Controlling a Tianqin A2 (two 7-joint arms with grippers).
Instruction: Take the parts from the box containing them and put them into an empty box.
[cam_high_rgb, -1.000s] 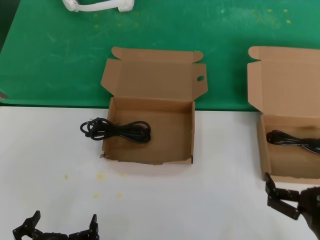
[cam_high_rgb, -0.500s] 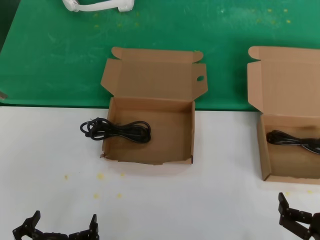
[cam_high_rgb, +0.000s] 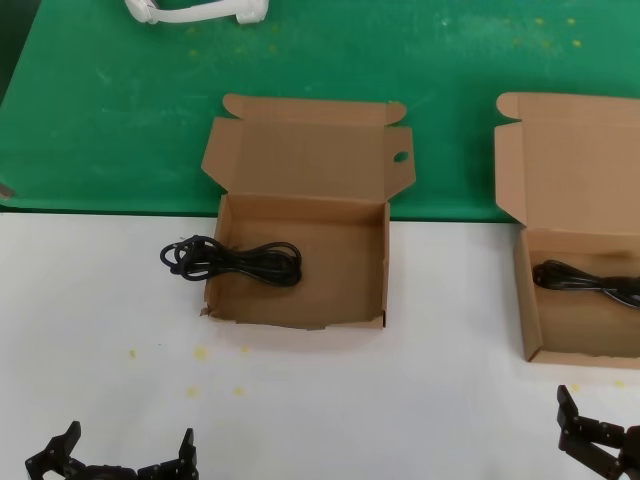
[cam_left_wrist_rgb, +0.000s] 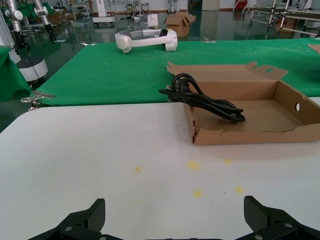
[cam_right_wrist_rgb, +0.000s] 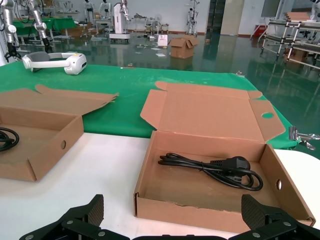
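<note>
The right gripper (cam_high_rgb: 598, 440) has been drawn back from the front edge of the right-hand box (cam_high_rgb: 527, 290) over the last second and is now held low, near the table's (cam_high_rgb: 100, 320) near edge; no change is seen in the last half second. Its fingers are spread wide and nothing is held between them.

One cable (cam_high_rgb: 585, 282) is still lying loose on the floor of that box, untouched by the retreat; no grasp was made there, so this part is judged to remain to be moved.

The middle box (cam_high_rgb: 300, 315), marked by a small round hole in its lid flap, has not shifted. A second cable (cam_high_rgb: 235, 262) is draped over its left wall, one loop resting inside and the other sticking out above the table; its placement is judged incomplete, since half of it is outside the box.

The left gripper (cam_high_rgb: 128, 440) is parked at the near edge of the table, fingers wide apart and empty, well apart from both boxes; it has not moved.

A fresh approach into the right-hand box is judged to be needed next, as the pull-back has left both grippers away from the work.
</note>
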